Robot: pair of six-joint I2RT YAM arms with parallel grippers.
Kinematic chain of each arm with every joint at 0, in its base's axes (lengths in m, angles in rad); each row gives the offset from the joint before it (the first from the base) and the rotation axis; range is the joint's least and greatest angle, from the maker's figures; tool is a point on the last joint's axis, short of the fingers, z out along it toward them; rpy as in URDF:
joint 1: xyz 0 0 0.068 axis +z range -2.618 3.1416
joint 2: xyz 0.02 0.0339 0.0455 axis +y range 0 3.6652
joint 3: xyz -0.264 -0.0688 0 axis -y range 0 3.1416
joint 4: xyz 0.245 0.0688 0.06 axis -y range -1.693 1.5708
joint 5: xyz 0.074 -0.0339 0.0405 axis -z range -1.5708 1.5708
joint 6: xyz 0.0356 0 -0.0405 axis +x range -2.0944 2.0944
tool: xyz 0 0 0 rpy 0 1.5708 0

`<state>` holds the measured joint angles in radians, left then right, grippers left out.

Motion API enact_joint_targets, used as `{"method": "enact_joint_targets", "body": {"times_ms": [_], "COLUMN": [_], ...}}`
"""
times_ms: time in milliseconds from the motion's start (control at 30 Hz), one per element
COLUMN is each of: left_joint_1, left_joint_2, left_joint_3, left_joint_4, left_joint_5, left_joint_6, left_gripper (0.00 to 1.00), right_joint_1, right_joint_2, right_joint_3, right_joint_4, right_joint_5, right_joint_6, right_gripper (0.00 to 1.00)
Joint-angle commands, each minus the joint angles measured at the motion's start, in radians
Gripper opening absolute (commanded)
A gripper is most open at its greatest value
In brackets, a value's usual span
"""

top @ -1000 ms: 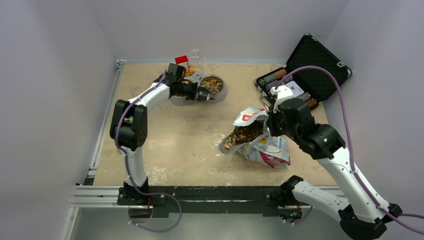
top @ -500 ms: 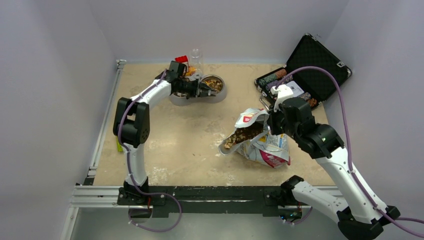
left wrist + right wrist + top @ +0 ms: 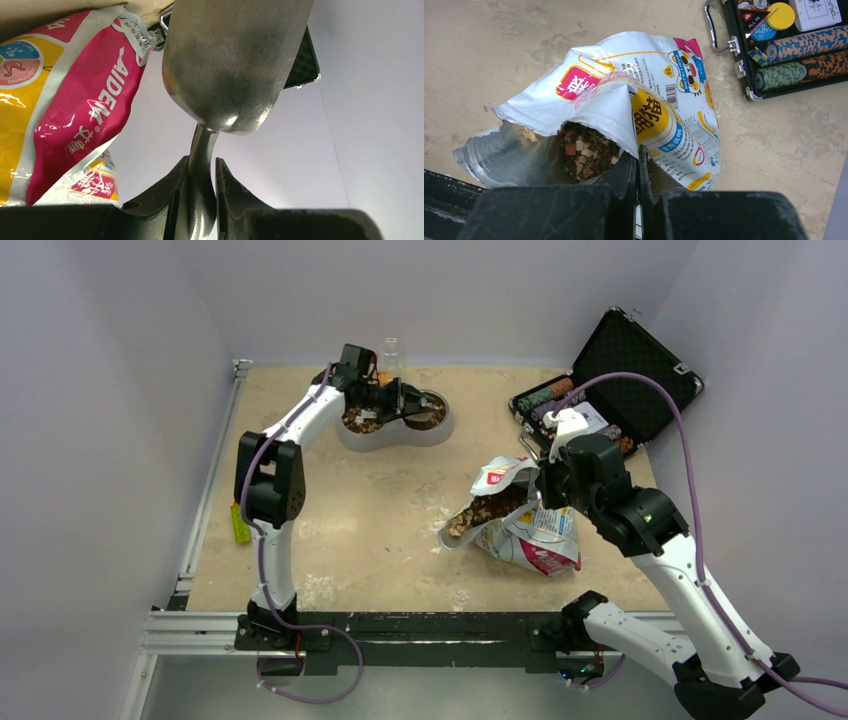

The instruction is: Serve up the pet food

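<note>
pet food point(image 3: 586, 152) fills the mouth of the torn bag point(image 3: 659, 115), which lies on its side right of the middle of the table point(image 3: 380, 520). more of it sits in both wells of the bowl point(image 3: 447, 428) at the far edge. the left gripper point(image 3: 202, 167) clamps the handle of the scoop point(image 3: 230, 65) over the bowl, the scoop's rounded back toward the wrist camera. the right gripper point(image 3: 638, 155) is pinched tight on the bag's upper lip, with the mouth gaping. an open case point(image 3: 640, 370) of chips lies beyond the bag, apart from it.
</note>
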<state>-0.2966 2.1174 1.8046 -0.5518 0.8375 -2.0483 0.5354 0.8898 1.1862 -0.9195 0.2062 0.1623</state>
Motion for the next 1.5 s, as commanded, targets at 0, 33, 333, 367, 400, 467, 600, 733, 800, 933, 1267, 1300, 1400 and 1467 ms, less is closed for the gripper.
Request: {"method": "enact_joint_targets", "body": {"times_ms": [0, 33, 333, 367, 400, 467, 600, 733, 800, 933, 1267, 1300, 1400, 1467], "left_joint_1": [0.004, 0.004, 0.004, 0.004, 0.002, -0.001, -0.007, -0.007, -0.007, -0.009, -0.012, -0.012, -0.012, -0.012], "left_joint_2": [-0.029, -0.034, -0.024, -0.027, -0.031, -0.048, -0.075, -0.063, -0.039, -0.023, -0.061, -0.052, -0.045, -0.054], "left_joint_3": [-0.009, -0.024, 0.057, 0.059, 0.053, 0.02, -0.05, 0.008, 0.087, 0.108, 0.049, 0.082, 0.118, 0.076], "left_joint_4": [-0.05, -0.042, -0.075, -0.09, -0.107, -0.127, -0.112, -0.117, -0.146, -0.169, -0.105, -0.115, -0.129, -0.13], "left_joint_5": [0.035, 0.033, 0.023, 0.018, 0.012, 0.002, 0.004, 0.0, -0.002, -0.003, -0.004, -0.004, -0.005, -0.004], "left_joint_6": [-0.05, -0.053, -0.053, -0.048, -0.033, -0.021, -0.021, -0.03, -0.022, -0.001, -0.033, -0.031, -0.021, -0.008], "left_gripper": [0.0, 0.0, 0.0, 0.0, 0.0, 0.0, 0.0, 0.0, 0.0, 0.0, 0.0, 0.0, 0.0, 0.0], "right_joint_1": [-0.018, -0.018, -0.02, -0.02, -0.02, -0.021, -0.02, -0.02, -0.021, -0.021, -0.022, -0.022, -0.022, -0.022], "right_joint_2": [0.001, 0.001, 0.005, 0.005, 0.006, 0.008, 0.005, 0.007, 0.005, 0.006, 0.002, 0.003, 0.003, 0.002], "right_joint_3": [0.009, 0.01, 0.013, 0.013, 0.015, 0.015, 0.013, 0.016, 0.016, 0.015, 0.017, 0.019, 0.021, 0.02], "right_joint_4": [0.071, 0.07, 0.066, 0.067, 0.067, 0.067, 0.068, 0.066, 0.066, 0.068, 0.065, 0.066, 0.065, 0.065], "right_joint_5": [0.053, 0.053, 0.044, 0.044, 0.042, 0.042, 0.044, 0.042, 0.042, 0.038, 0.03, 0.029, 0.025, 0.023], "right_joint_6": [-0.03, -0.03, -0.027, -0.026, -0.026, -0.026, -0.026, -0.03, -0.028, -0.026, -0.023, -0.023, -0.019, -0.017], "right_gripper": [0.0, 0.0, 0.0, 0.0, 0.0, 0.0, 0.0, 0.0, 0.0, 0.0, 0.0, 0.0, 0.0, 0.0]}}
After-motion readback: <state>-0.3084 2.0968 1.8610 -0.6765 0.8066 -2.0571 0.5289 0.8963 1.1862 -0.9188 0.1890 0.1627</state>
